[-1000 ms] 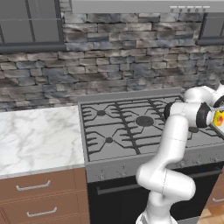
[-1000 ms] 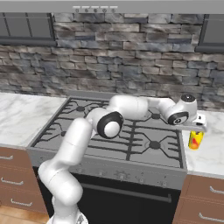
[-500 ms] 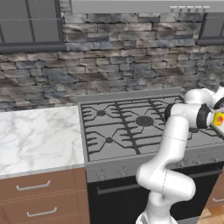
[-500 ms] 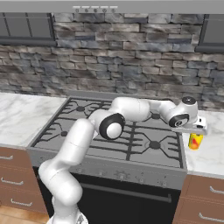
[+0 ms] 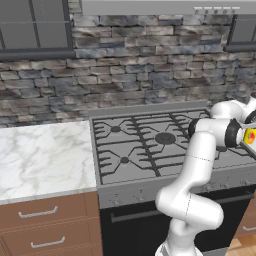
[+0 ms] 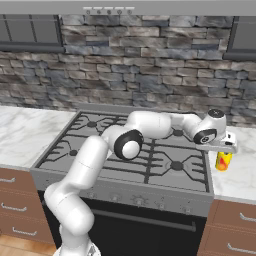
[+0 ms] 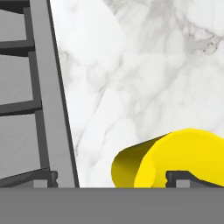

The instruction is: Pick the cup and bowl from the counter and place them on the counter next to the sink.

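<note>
The cup (image 6: 223, 161), small and bright yellow with an orange-red mark, stands on the white marble counter (image 6: 241, 176) just right of the stove. It also peeks out at the right edge of the left base view as the cup (image 5: 250, 136). My gripper (image 6: 224, 150) hangs right over it, open. In the hand view the cup (image 7: 175, 158) lies low between the spread fingers, close to the right fingertip (image 7: 181, 177), with the gripper (image 7: 113, 180) straddling its rim and nothing gripped. The bowl is out of view.
The grey gas stove (image 6: 130, 150) with dark grates lies left of the cup, and its edge (image 7: 52, 87) runs down the left of the hand view. More marble counter (image 5: 42, 155) lies left of the stove. A stone wall (image 6: 150, 65) backs everything.
The hand has come down a little toward the cup, staying over it. The jaws are still wide apart. The cup has not moved.
</note>
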